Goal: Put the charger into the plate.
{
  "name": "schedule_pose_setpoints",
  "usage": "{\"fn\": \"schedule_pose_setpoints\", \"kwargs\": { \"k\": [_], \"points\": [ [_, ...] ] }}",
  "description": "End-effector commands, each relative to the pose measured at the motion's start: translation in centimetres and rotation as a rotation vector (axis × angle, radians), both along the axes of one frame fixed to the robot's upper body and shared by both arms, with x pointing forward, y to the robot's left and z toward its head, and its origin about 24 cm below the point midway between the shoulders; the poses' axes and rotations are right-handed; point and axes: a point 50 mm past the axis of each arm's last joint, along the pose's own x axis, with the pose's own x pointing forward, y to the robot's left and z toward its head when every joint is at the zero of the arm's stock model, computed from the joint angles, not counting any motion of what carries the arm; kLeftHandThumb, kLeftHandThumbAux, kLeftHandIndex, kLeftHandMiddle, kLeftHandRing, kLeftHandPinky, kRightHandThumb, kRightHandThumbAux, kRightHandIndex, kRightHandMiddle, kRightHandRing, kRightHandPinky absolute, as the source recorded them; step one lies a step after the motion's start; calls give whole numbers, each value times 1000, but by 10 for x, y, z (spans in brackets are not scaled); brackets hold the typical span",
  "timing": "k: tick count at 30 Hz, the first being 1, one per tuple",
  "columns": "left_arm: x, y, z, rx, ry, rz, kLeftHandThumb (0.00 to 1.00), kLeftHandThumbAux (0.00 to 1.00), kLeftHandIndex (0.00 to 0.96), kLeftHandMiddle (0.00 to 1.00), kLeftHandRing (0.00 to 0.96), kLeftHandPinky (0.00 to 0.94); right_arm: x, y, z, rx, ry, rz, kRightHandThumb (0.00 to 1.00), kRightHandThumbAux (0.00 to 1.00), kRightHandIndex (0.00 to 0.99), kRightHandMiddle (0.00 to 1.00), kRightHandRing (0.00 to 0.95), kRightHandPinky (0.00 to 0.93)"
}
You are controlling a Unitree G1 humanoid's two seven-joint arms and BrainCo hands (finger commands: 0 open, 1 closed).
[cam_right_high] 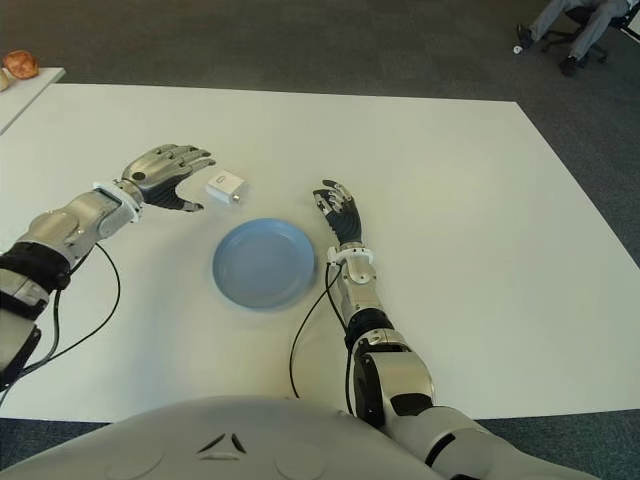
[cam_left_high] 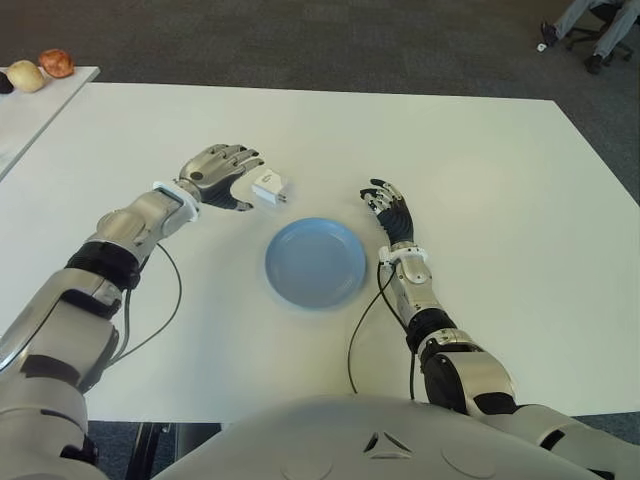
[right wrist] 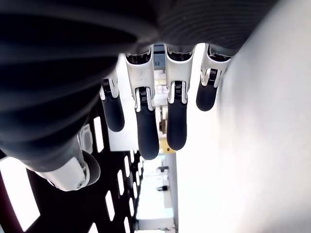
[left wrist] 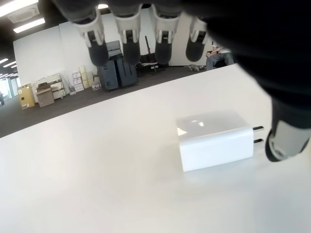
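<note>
So the white charger (cam_left_high: pixel 269 188) is sitting on the white tabletop (cam_left_high: pixel 480 180), just behind the blue plate (cam_left_high: pixel 315 262) toward its left edge, not in it. The left hand (cam_left_high: pixel 219 176) is right beside the charger with its fingers (left wrist: pixel 129 34) spread apart, gripping nothing. The right hand (cam_left_high: pixel 390 210) shows just right of the plate, fingers loosely apart and empty.
</note>
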Motion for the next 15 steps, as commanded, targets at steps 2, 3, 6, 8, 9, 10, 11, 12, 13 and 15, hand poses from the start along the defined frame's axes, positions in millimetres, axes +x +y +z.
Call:
{"fn": "schedule_pose_setpoints", "kwargs": {
  "k": [2,3,6,8,9,10,11,12,13,15],
  "points": [
    [6,-7,-5,17,26,12,0,472,0,0,0,0,-21,-1,-29,11,156,-13,0,662,217,386,307,169],
    [8,-9,-7,14,30,17,0,474,0,0,0,1,-22,-1,-29,12,154,-13,0,662,216,387,308,170],
    [9,-13,-11,6,44,26,0,478,0,0,0,5,-22,-1,-29,13,149,-16,0,664,217,389,309,168],
    [10,-16,-15,4,58,31,0,477,0,0,0,3,-22,-1,-29,11,146,-17,0,664,220,390,308,162],
    [10,-17,-18,1,69,34,0,476,0,0,0,2,-23,0,-29,10,145,-18,0,664,222,390,308,159],
    [9,-18,-20,-1,77,36,0,471,0,0,0,1,-23,0,-29,9,144,-18,0,664,223,391,307,158],
    [9,-18,-24,-4,90,41,0,470,0,0,0,1,-23,0,-29,7,144,-18,0,664,224,391,307,157],
    [8,-19,-26,-7,99,45,0,464,0,0,0,0,-23,0,-29,6,144,-18,0,663,223,391,307,161],
    [7,-19,-31,-10,112,52,0,462,0,0,0,0,-23,0,-29,6,145,-18,0,663,223,391,307,163],
    [5,-20,-38,-14,134,65,0,457,0,0,0,0,-23,0,-29,7,147,-17,0,663,221,391,309,168]
  ]
}}
